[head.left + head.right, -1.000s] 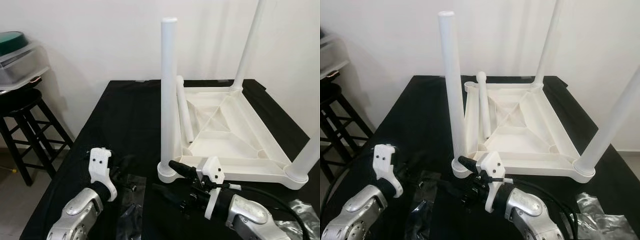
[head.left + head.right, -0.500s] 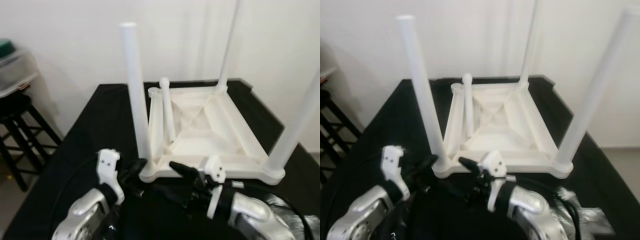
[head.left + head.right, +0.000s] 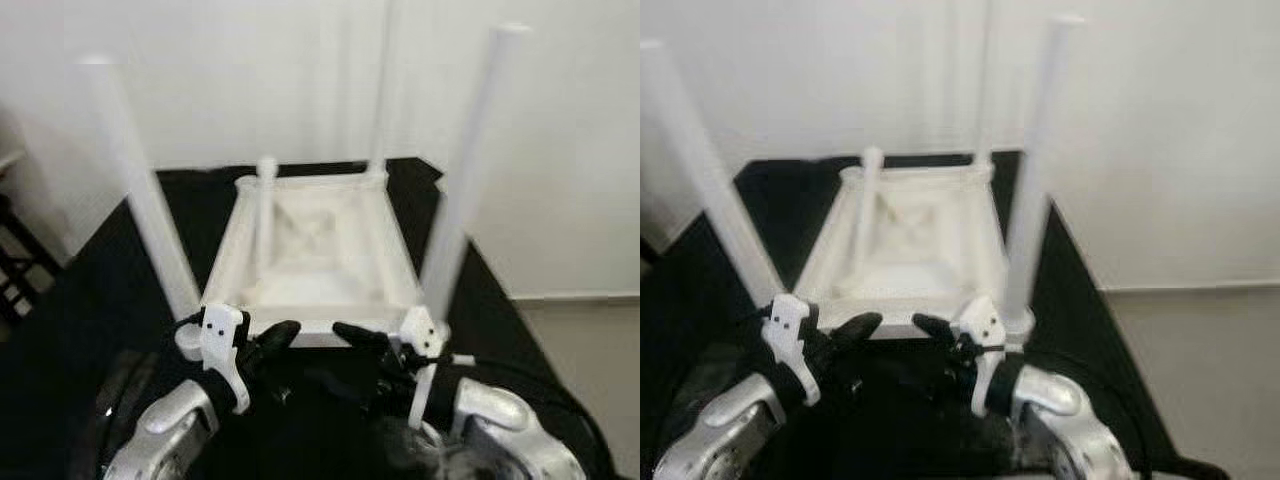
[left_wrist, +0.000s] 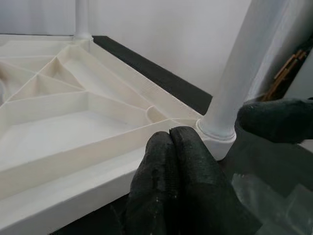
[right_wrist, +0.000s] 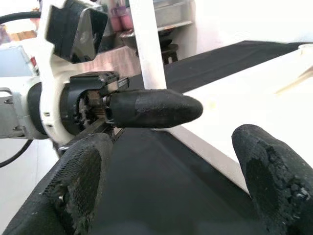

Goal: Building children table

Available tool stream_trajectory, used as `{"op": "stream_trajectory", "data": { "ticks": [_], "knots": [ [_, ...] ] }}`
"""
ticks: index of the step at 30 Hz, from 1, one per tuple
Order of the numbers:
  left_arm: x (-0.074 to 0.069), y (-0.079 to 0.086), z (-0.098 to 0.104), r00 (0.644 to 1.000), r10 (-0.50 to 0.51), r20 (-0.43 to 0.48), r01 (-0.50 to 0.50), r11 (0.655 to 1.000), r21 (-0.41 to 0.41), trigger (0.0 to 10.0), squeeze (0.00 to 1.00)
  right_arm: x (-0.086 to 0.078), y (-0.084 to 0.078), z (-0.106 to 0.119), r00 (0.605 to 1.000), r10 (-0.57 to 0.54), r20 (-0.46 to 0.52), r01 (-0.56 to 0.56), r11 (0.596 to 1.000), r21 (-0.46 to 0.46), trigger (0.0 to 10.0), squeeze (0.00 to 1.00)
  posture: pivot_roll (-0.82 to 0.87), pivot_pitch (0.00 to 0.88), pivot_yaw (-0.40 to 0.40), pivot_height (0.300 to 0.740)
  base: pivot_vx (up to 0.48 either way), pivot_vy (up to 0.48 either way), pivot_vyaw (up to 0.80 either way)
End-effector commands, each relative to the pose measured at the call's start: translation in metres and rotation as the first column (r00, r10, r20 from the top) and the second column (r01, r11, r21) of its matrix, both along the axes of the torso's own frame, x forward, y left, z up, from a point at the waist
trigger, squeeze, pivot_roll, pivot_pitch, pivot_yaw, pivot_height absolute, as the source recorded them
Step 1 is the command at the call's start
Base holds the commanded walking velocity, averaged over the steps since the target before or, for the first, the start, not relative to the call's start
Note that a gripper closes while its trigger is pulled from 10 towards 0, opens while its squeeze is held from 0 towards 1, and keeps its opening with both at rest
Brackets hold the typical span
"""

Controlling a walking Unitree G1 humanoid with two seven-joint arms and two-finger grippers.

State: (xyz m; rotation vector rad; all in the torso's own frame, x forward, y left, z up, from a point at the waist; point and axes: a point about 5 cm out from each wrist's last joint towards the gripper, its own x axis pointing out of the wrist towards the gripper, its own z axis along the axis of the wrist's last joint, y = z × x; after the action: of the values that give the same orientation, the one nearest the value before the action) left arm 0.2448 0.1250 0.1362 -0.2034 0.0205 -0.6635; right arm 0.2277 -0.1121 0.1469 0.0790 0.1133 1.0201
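The upturned white children's table [image 3: 315, 250] lies on the black surface [image 3: 90, 300], three legs standing up and a fourth leg [image 3: 264, 215] lying loose inside. At its six o'clock edge, the left tool [image 3: 272, 340] has its fingers pressed together, empty; at five o'clock the right tool [image 3: 362, 345] is spread wide, empty.

white upturned children's table [image 3: 318, 262], white legs [image 3: 462, 170]; black tabletop cloth [image 3: 90, 300]; black gripper fingers [image 4: 181, 191], white wrist housings [image 3: 222, 335], silver arms [image 3: 500, 430]; white wall [image 3: 250, 70].
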Motion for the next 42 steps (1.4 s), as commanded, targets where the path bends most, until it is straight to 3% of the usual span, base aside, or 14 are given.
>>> {"op": "stream_trajectory", "data": {
  "ticks": [1, 8, 17, 19, 20, 26, 29, 33, 42],
  "knots": [
    [0.0, 0.004, -0.003, 1.0, 0.007, -0.01, -0.007, 1.0, 0.026, 10.0, 0.0, 0.0, 0.004, -0.001, 1.0, 0.016, -0.001, -0.016, 1.0, 0.016, 10.0, 0.0, -0.12, 0.0, 0.011, 0.74, 0.0, -0.465, 0.0],
    [0.003, 0.001, -0.002, 1.0, -0.006, 0.002, 0.006, 1.0, 0.026, 10.0, 0.0, 0.015, -0.002, 0.005, 0.992, -0.122, 0.041, 0.12, 0.991, 0.059, 10.0, 0.0, -0.12, 0.0, 0.014, 0.74, 0.0, -0.463, 0.0],
    [0.004, 0.0, -0.001, 1.0, -0.008, 0.007, 0.008, 1.0, 0.02, 10.0, 0.0, 0.02, -0.006, 0.009, 0.977, -0.195, 0.089, 0.193, 0.981, 0.034, 10.0, 0.0, -0.12, 0.0, 0.013, 0.74, 0.0, -0.464, 0.0],
    [0.006, 0.0, 0.0, 1.0, -0.008, 0.012, 0.008, 1.0, 0.018, 10.0, 0.0, 0.028, -0.01, 0.011, 0.95, -0.29, 0.116, 0.29, 0.957, 0.021, 10.0, 0.0, -0.13, 0.0, 0.011, 0.74, 0.0, -0.465, 0.0],
    [0.007, -0.001, 0.001, 1.0, -0.01, 0.017, 0.01, 1.0, 0.016, 10.0, 0.0, 0.036, -0.015, 0.011, 0.916, -0.384, 0.12, 0.387, 0.922, 0.0, 10.0, 0.0, -0.13, 0.0, 0.01, 0.74, 0.0, -0.465, 0.0],
    [0.009, -0.002, 0.003, 1.0, -0.015, 0.025, 0.015, 1.0, 0.012, 10.0, 0.0, 0.045, -0.021, 0.009, 0.862, -0.493, 0.121, 0.499, 0.866, -0.03, 10.0, 0.0, -0.13, 0.0, 0.01, 0.74, 0.0, -0.464, 0.0],
    [0.014, -0.006, 0.009, 0.999, -0.028, 0.043, 0.028, 1.0, -0.002, 10.0, 0.0, 0.054, -0.03, 0.012, 0.781, -0.591, 0.201, 0.613, 0.787, -0.066, 10.0, 0.0, -0.14, 0.0, 0.011, 0.74, 0.0, -0.465, 0.0],
    [0.017, -0.007, 0.011, 0.998, -0.031, 0.049, 0.032, 0.999, -0.007, 10.0, 0.0, 0.057, -0.031, 0.013, 0.754, -0.618, 0.221, 0.644, 0.762, -0.067, 10.0, 0.0, -0.14, 0.0, 0.012, 0.74, 0.0, -0.464, 0.0],
    [0.024, -0.009, 0.014, 0.998, 0.007, 0.06, -0.006, 1.0, -0.016, 10.0, 0.0, 0.059, -0.023, 0.006, 0.757, -0.628, 0.182, 0.647, 0.759, -0.076, 10.0, 0.0, -0.14, 0.0, 0.01, 0.74, 0.0, -0.422, 0.0]
  ]
}}
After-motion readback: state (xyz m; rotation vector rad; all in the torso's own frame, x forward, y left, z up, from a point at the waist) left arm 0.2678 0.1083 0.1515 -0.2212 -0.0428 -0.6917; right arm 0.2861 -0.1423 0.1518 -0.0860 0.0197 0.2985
